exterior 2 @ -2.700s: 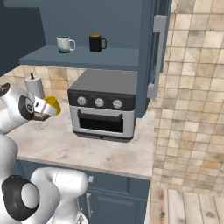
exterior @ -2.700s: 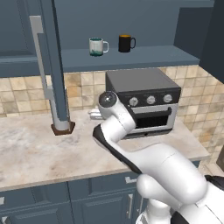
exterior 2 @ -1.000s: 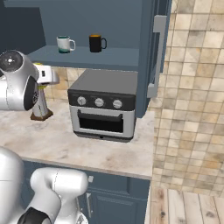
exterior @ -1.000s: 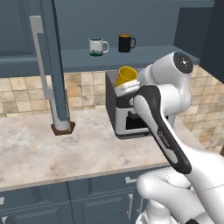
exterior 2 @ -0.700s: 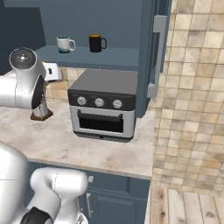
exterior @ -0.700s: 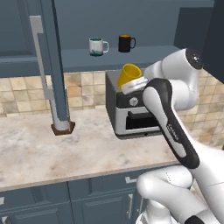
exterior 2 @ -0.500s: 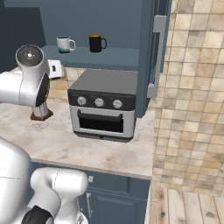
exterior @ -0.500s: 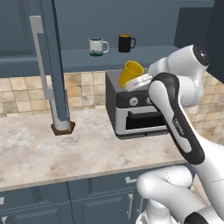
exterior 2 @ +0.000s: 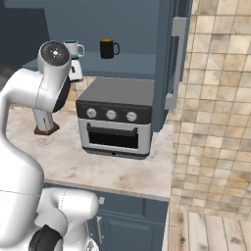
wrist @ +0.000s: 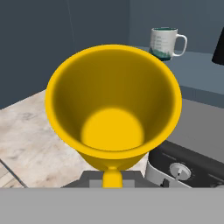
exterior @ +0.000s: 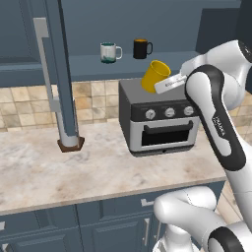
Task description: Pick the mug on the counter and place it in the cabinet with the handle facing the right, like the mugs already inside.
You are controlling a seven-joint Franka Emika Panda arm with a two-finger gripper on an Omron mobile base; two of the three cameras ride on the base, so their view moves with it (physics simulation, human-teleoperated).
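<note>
The yellow mug (exterior: 155, 76) hangs in the air in front and to the left of the toaster oven (exterior: 160, 118), tilted, its open mouth turned up and toward the arm. In the hand view the mug (wrist: 113, 109) faces the camera mouth-on, and its handle (wrist: 112, 177) points down toward the gripper (exterior: 170, 83), whose jaws are clamped narrow on the mug. Above and behind the oven, the cabinet (exterior: 88, 66) shelf carries a white mug (exterior: 109, 51) and a black mug (exterior: 141, 48), side by side. The oven stands on the counter (exterior: 74, 172); left of it hangs the open cabinet door (exterior: 61, 74).
</note>
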